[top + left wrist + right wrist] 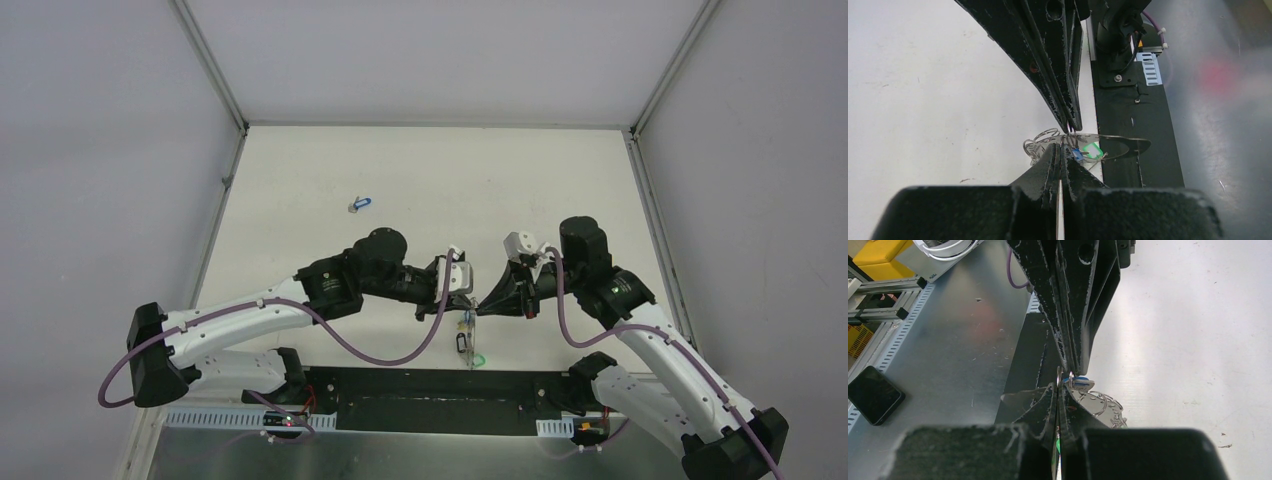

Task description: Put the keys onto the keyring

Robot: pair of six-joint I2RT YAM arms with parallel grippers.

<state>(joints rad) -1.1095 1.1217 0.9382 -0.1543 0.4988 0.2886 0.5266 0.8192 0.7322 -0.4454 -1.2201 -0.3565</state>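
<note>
The left gripper (1061,152) and right gripper (1057,392), both of scuffed black plastic tapering to narrow tips, meet tip to tip high above the near edge of the matte white table (420,170). Each is pressed together on the thin silvery wire of the keyring (1040,141). The keyring's overlapping loops hang between them with a small blue-headed key (1079,383) at the pinch and a green-rimmed tag well below it, while another blue-headed key (358,204) lies alone farther out on the table.
</note>
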